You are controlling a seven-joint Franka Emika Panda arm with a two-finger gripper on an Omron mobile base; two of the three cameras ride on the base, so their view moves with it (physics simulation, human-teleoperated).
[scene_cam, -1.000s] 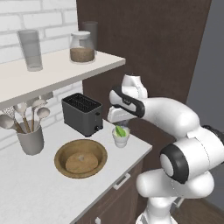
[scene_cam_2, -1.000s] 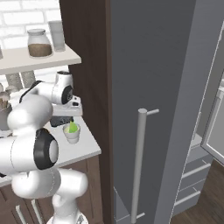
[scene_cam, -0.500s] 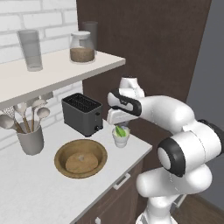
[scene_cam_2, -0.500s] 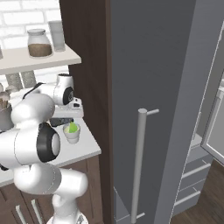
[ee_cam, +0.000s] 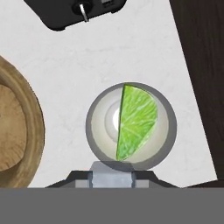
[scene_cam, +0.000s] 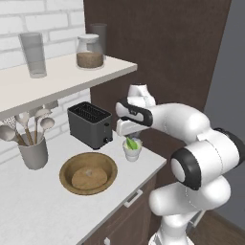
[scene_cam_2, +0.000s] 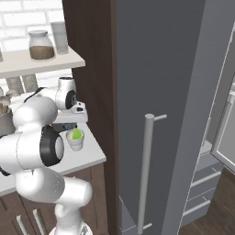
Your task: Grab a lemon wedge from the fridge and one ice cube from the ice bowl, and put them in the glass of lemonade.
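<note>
The arm is glossy white, built of fat rounded segments joined by dark grey to black rings at the joints. Behind the claw (scene_cam: 130,139) sits a white boxy hand with a black band around the wrist. Its casing looks smooth and plain.

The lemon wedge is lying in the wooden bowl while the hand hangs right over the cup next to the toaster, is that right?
Not quite. The lemon wedge is in the glass of lemonade, not the ice bowl. The hand view looks straight down on it inside the cup's rim. The hand does hang right over that cup beside the toaster.
</note>
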